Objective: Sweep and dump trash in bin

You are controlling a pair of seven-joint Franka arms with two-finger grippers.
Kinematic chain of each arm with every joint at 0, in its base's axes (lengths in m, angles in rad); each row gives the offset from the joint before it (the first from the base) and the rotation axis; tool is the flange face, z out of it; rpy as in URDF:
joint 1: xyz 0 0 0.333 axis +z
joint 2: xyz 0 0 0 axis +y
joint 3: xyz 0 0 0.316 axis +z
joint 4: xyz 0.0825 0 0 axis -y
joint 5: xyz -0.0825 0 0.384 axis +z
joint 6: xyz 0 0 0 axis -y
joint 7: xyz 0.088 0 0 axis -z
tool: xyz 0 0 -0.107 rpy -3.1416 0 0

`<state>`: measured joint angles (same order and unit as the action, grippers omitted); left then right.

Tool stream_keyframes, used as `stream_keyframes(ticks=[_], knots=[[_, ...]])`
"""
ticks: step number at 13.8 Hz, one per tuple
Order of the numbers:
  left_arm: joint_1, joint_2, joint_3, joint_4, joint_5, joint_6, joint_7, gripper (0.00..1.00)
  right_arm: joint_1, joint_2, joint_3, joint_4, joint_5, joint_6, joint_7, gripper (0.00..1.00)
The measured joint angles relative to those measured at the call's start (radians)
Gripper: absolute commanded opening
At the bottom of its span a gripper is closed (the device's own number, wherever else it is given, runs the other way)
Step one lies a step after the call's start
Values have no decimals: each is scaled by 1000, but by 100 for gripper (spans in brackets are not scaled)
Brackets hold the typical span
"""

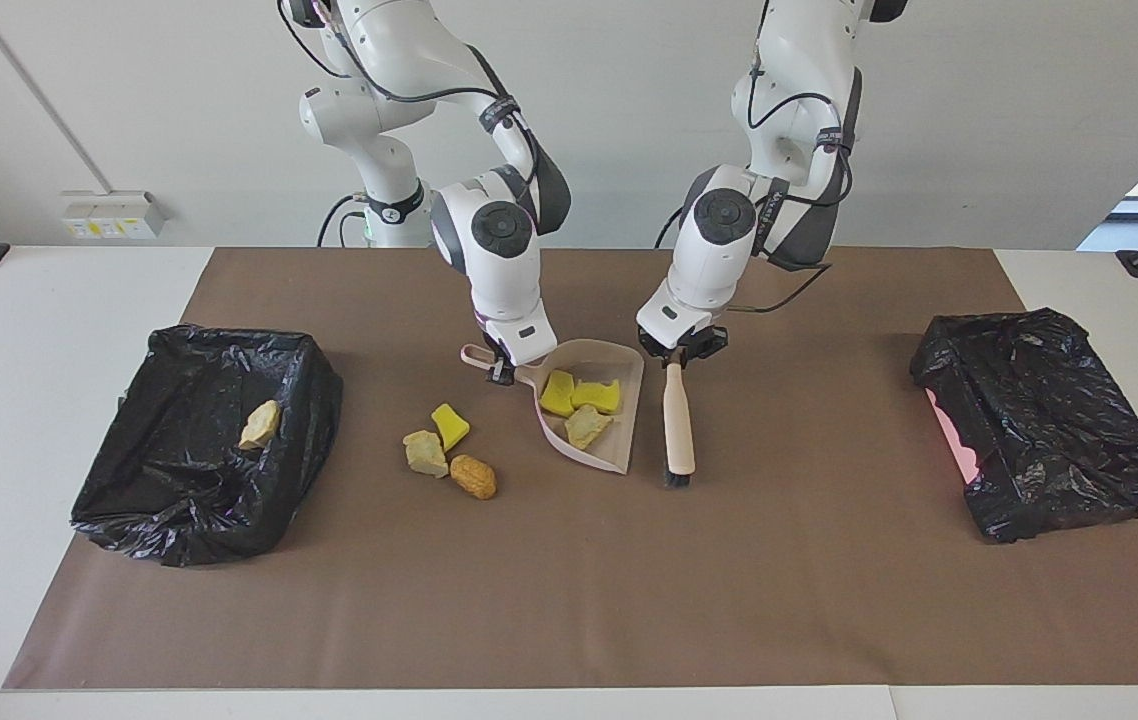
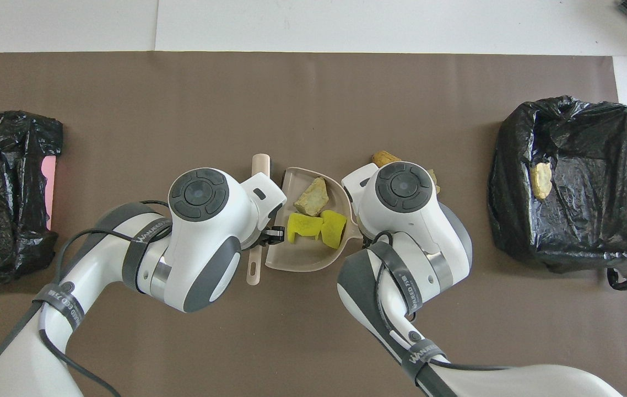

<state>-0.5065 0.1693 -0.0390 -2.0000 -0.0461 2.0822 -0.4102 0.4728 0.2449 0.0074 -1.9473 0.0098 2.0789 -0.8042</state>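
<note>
landmark: pale pink plastic dustpan, mid-mat, mouth facing toward the left arm's end.

nearest the robots: right gripper clenched on the dustpan's handle at the rear, likely pinning the pan flat so scraps ride in. left gripper clenched on the handle end of the beige wooden hand brush with black bristles, which lies just beside the dustpan toward the left arm's end, bristle tip farthest out; reads as set for a stroke.

in the dustpan: two bright yellow spongy chunks and one pale tan stone-like lump.

farther out, toward the right arm's end: three loose scraps, one yellow, one tan, one orange-brown, unswept.

well apart, same end: black-lined bin holding a tan lump. probable dump target. a second black-bagged bin sits at the left arm's end.
</note>
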Motion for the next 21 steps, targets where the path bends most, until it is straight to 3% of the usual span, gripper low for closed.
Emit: stream_keyframes(ticks=[3, 6, 10, 13, 17, 21], knots=[[5, -3, 1, 2, 6, -24, -13, 0, -19, -30, -8, 6, -1, -36, 3, 0], [-8, -23, -13, 1, 7, -88, -80, 0, -82, -115, -11, 11, -8, -131, 3, 0], [-130, -94, -25, -102, 7, -80, -213, 0, -183, -228, -13, 20, -30, -259, 2, 0], [-267, -190, -29, -260, 8, 25, -380, 0, -344, -304, -17, 47, -34, -359, -81, 0], [-418, -289, -32, -387, 8, 63, -581, 0, -611, -323, -24, 86, -64, -404, -227, 0], [-485, -326, -33, -465, 7, 152, -651, 0, -731, -303, -27, 94, -297, -309, -324, 0]])
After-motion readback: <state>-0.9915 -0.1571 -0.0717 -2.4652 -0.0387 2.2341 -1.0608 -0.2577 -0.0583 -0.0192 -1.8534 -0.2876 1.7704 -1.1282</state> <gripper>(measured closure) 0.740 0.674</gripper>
